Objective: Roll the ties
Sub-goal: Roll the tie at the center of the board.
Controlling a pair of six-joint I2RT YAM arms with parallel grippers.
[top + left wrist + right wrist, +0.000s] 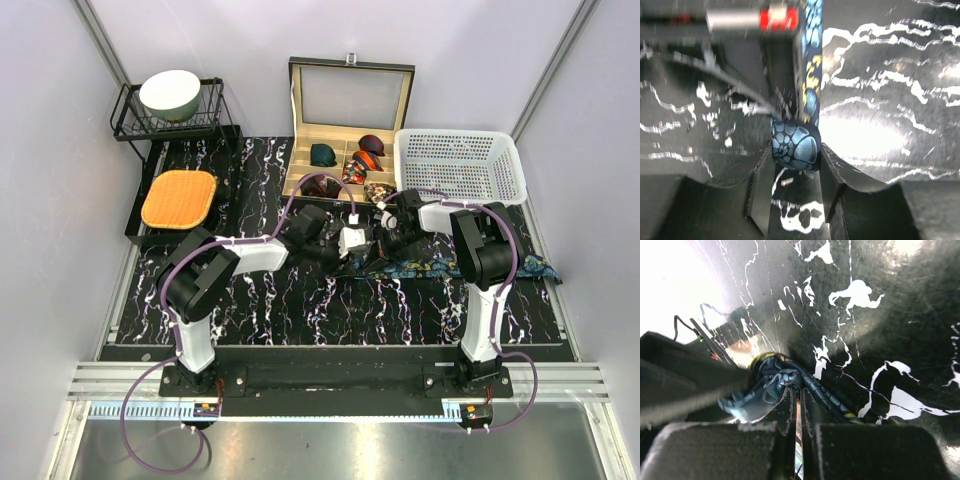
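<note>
Left gripper [795, 154] clamped on coiled end of dark navy, teal-and-gold patterned fabric tie [794, 142]. Right gripper [797, 396] — pinching the fabric beside the coil.

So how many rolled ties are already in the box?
6 visible: green tie back left, maroon tie and red-orange tie back right; front-left tie, front-middle tie, front-right tie nearer. Others may be hidden.

On the table [260, 300], a box [296, 160] at 12 o'clock holds coiled ties [323, 154] in its compartments. A basket [458, 190] sits just beside it, at 1 o'clock. At 10 o'clock a rack [128, 110] bears a bowl [170, 94], and a pad [179, 198] lies before it, at 9. One tie [430, 268] stretches from the centre toward 3 o'clock.
</note>
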